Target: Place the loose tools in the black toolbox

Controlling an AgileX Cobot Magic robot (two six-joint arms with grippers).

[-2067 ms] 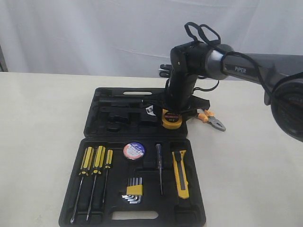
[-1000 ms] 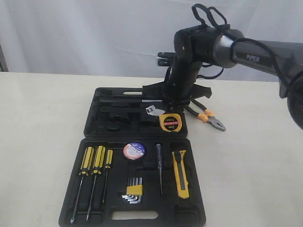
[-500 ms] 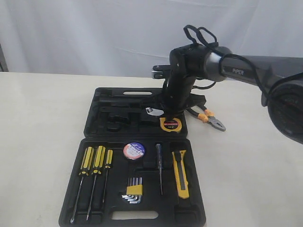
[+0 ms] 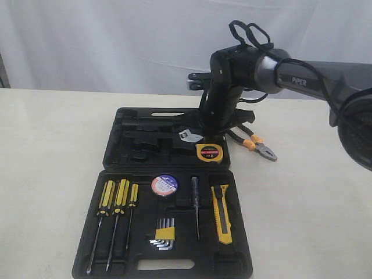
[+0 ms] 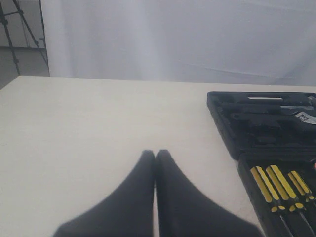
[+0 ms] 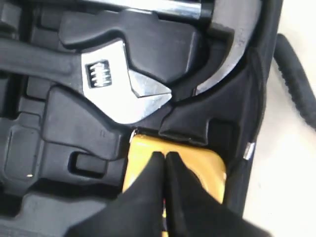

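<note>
Seat tape measure [image 6: 202, 165] flush in toolbox [image 4: 110, 154] recess: press straight down with right tool [image 6: 163, 155], tips pinched together, empty. Keep clear of wrench [image 6: 123, 84]. Fetch pliers [image 4: 256, 144] from bench [image 4: 302, 203] after. Leave left tool [image 5: 155, 154], also closed, idle.

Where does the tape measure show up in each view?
Exterior view: the tape measure sits in the toolbox's far half, at its right end.
Left wrist view: not in it.
Right wrist view: the tape measure is the yellow block behind the shut right gripper.
Shared landmark: the wrench, visible in all three.
</note>
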